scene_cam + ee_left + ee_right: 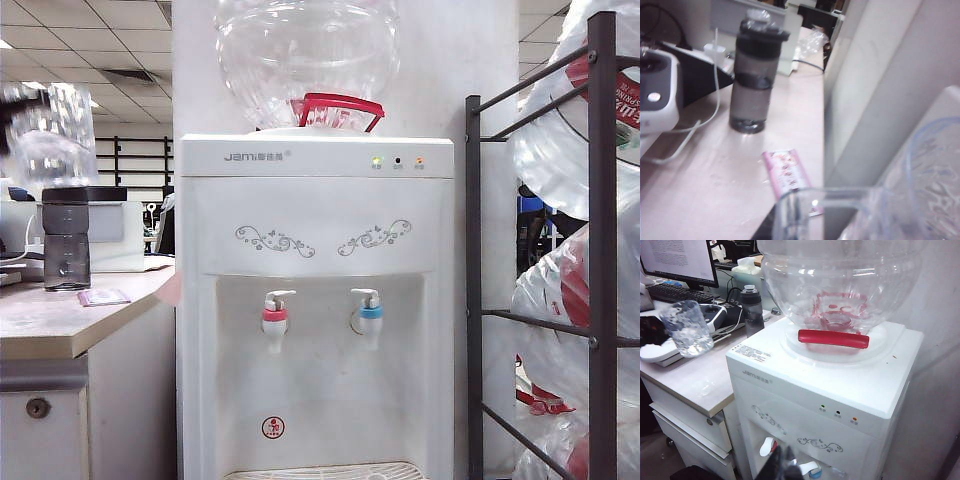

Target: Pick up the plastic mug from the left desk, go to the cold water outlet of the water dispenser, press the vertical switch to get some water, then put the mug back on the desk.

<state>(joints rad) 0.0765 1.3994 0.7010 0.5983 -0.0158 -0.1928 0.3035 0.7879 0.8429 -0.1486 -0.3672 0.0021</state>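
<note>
The left gripper (651,332), clamped on the clear crinkled plastic mug (687,327), holds it above the beige-topped left desk (60,320) — next, carry it right (staying upright) under the blue-collared cold water outlet (370,312); the right gripper (782,465), apparently pressed together, waits near.

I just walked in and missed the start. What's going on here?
The left pincer is shut on the plastic mug and holds it in the air above the left desk, beside the water dispenser. The mug is not yet at the cold water outlet. The right pincer hangs in front of the dispenser, holding nothing.
</note>
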